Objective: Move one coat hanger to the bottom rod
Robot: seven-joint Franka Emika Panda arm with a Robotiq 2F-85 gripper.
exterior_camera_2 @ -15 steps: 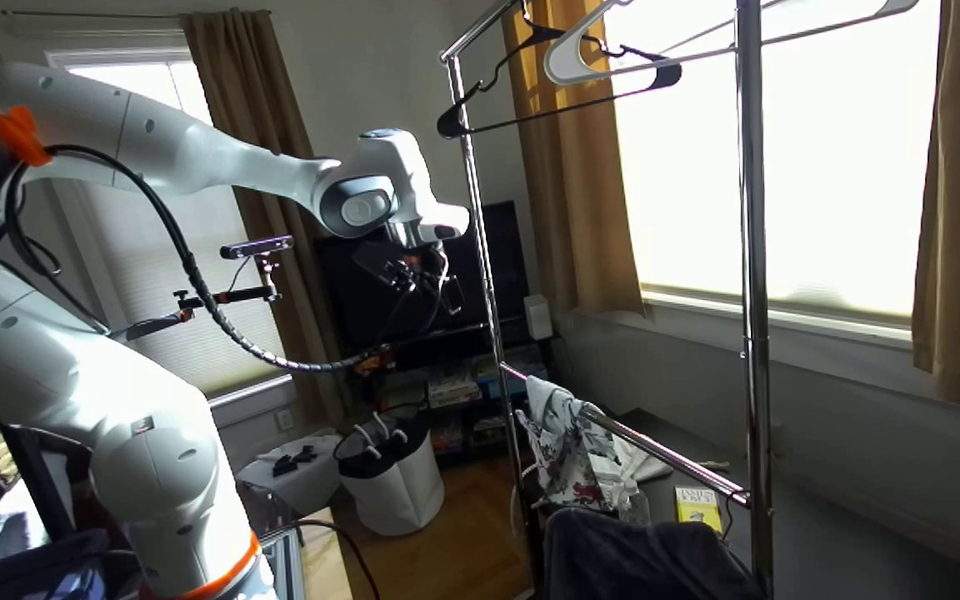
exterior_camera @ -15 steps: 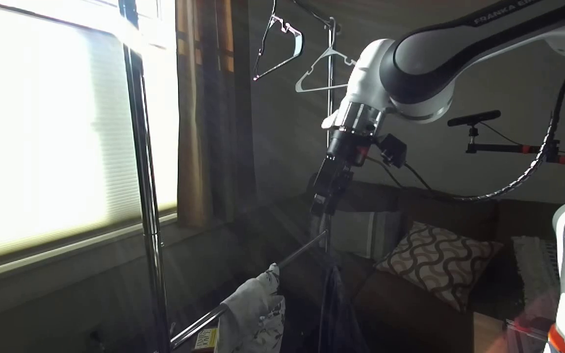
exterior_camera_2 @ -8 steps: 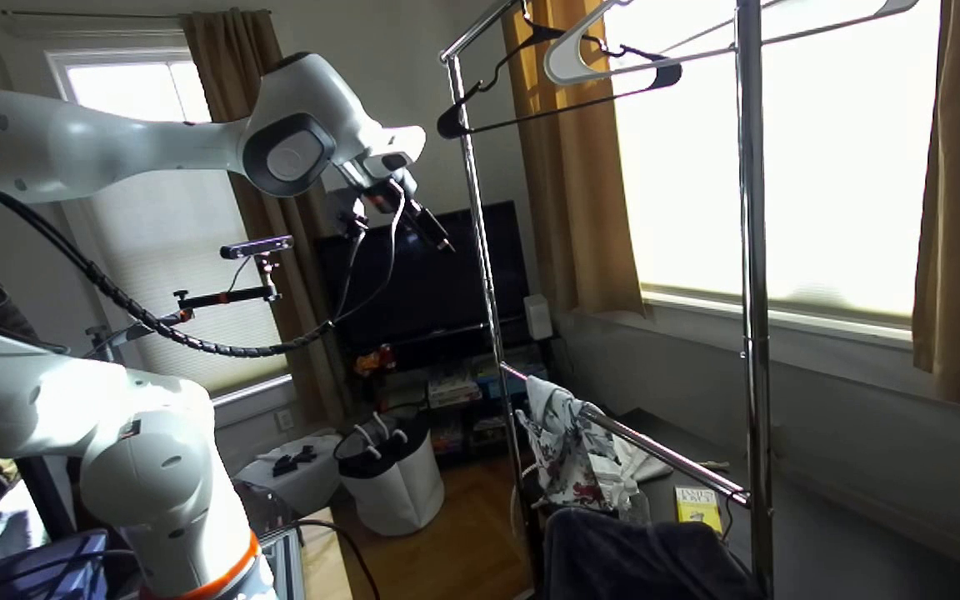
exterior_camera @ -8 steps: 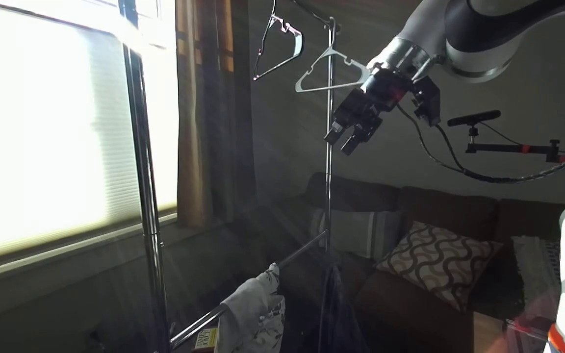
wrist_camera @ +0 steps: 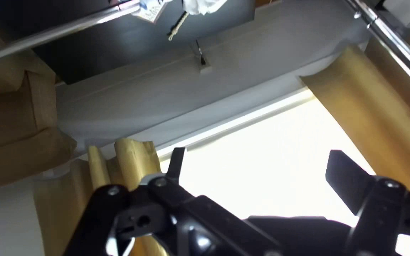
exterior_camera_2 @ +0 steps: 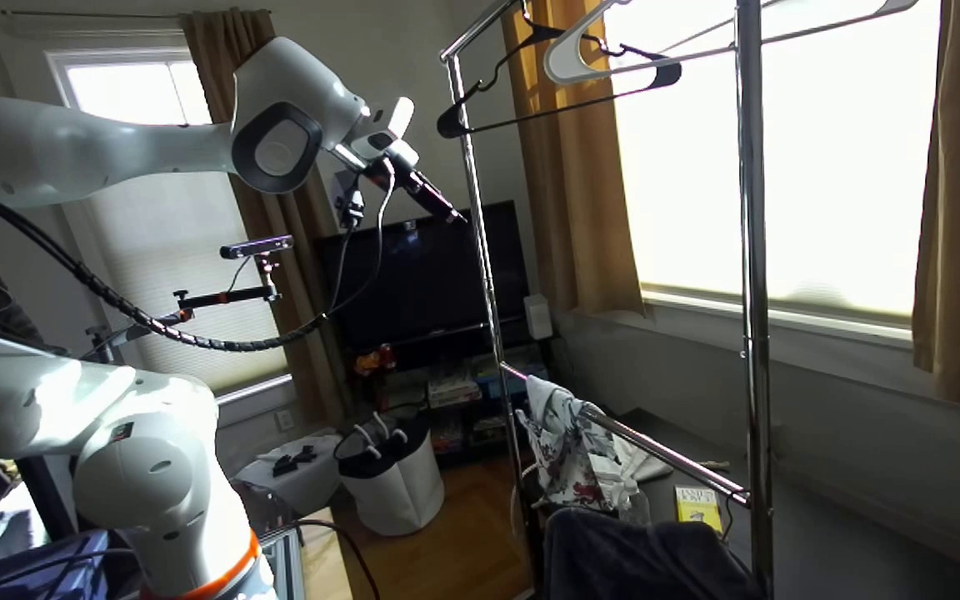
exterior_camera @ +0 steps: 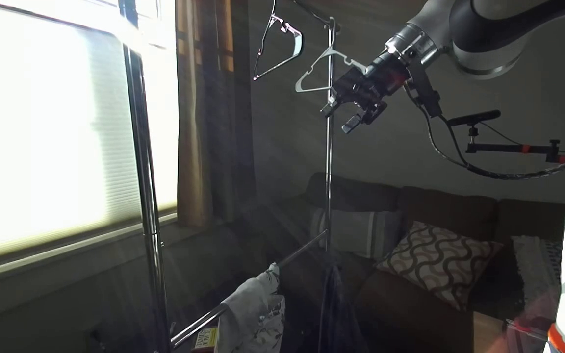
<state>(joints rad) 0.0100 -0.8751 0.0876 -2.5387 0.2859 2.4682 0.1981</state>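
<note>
The pale coat hanger (exterior_camera: 299,87) hangs from the top of the metal rack, and its end also shows in an exterior view (exterior_camera_2: 565,63). My gripper (exterior_camera: 339,117) is open and empty, tilted down towards the rack. It overlaps the hanger's lower right corner in that view; I cannot tell if they touch. In an exterior view the gripper (exterior_camera_2: 455,217) is just outside the rack's far post, below the hangers. In the wrist view the jaws (wrist_camera: 256,156) are wide apart with only window behind. The bottom rod (exterior_camera: 302,248) also shows in an exterior view (exterior_camera_2: 672,460) and the wrist view (wrist_camera: 59,32).
A black hanger (exterior_camera: 298,45) hangs beside the pale one. Chrome posts (exterior_camera_2: 752,250) stand at the rack's ends. A patterned cloth (exterior_camera_2: 567,450) and a dark cloth (exterior_camera_2: 638,550) hang at the lower rod. A sofa (exterior_camera: 380,191) stands behind.
My gripper has risen and pulled back from low near the rack post. It has turned from pointing steeply down to a shallower tilt. The hangers have not moved.
</note>
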